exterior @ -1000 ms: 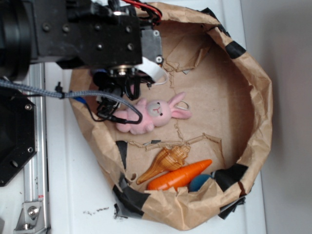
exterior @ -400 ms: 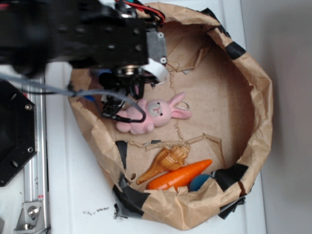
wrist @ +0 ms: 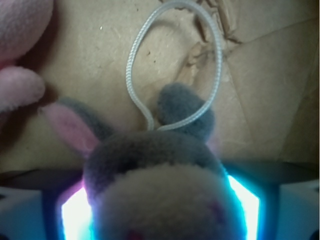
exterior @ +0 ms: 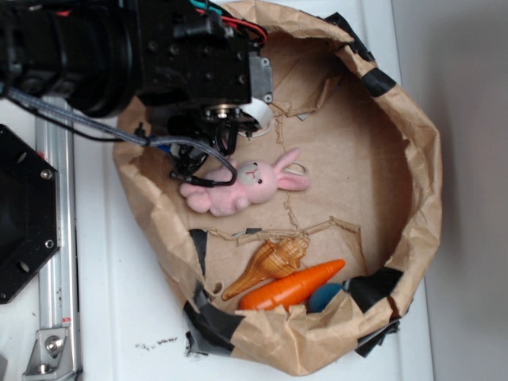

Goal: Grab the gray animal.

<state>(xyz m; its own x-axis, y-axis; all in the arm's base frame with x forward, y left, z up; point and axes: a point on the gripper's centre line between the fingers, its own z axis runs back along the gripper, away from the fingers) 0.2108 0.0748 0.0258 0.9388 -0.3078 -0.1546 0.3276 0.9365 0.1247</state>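
The gray animal [wrist: 160,175] fills the bottom of the wrist view: gray head, cream face, one ear pink inside, and a white cord loop [wrist: 172,60] lying on the brown paper. My gripper [wrist: 160,212] is starting to close on its head, and the glowing blue fingers [wrist: 75,215] are on both sides of it. In the exterior view the black arm [exterior: 182,63] hangs over the upper left of the paper bag and hides the gray animal.
The pink plush bunny [exterior: 238,186] lies just beside the arm and shows at the wrist view's left edge [wrist: 20,50]. A shell [exterior: 270,266], an orange carrot [exterior: 294,286] and a blue object [exterior: 324,298] lie at the bag's lower side. The crumpled bag rim [exterior: 421,159] rings everything.
The arm has moved down over the bag's upper left. The pink bunny has been nudged a little to the left and turned slightly.
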